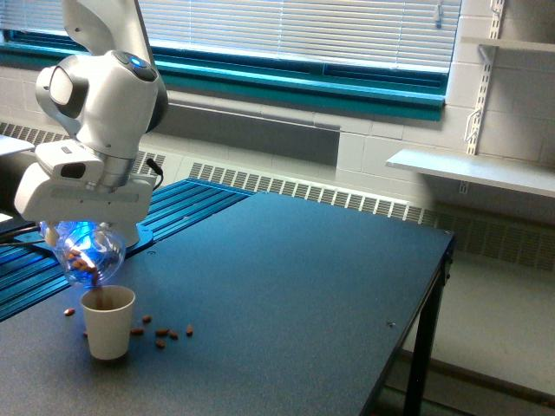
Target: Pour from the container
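The white robot end effector (87, 232) grips the small round clear cup (91, 255), tipped just above the white paper cup (108, 322). Brown nuts (161, 333) lie on the dark table (286, 286) beside it.

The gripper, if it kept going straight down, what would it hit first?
Likely the white paper cup: the gripper points sideways, holding the tilted container just above its rim. Depth is uncertain from one view.

Table (295, 286) open toward exterior view's right; paper cup (108, 322) and scattered nuts (162, 332) crowd left corner.
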`<state>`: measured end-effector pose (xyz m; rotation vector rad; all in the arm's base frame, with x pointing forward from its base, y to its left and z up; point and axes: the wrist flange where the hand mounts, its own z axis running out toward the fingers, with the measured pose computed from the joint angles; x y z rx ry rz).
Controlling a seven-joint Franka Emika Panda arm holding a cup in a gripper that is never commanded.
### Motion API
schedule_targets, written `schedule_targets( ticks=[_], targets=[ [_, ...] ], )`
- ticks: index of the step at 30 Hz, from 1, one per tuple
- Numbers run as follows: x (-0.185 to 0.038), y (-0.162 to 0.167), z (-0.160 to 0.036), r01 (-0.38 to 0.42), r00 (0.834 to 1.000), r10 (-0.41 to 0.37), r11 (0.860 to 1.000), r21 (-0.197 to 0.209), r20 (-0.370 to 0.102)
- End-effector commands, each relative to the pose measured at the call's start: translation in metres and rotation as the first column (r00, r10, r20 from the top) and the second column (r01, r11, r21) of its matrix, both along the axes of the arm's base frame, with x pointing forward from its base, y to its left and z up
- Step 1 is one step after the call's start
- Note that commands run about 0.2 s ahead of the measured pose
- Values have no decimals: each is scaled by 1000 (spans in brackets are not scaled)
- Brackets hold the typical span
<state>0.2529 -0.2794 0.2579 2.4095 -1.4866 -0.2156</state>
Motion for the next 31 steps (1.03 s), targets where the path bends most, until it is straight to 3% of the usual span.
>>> schedule_targets(
  ticks=[1, 22, 31],
  targets=[
    [-2, 0, 3, -9, 1000, 9, 1000, 1, -13],
    [3, 1, 6, -11, 1000, 11, 1000, 4, -4],
    [6, -4, 10, -12, 1000, 13, 1000, -20, 12]
  ],
)
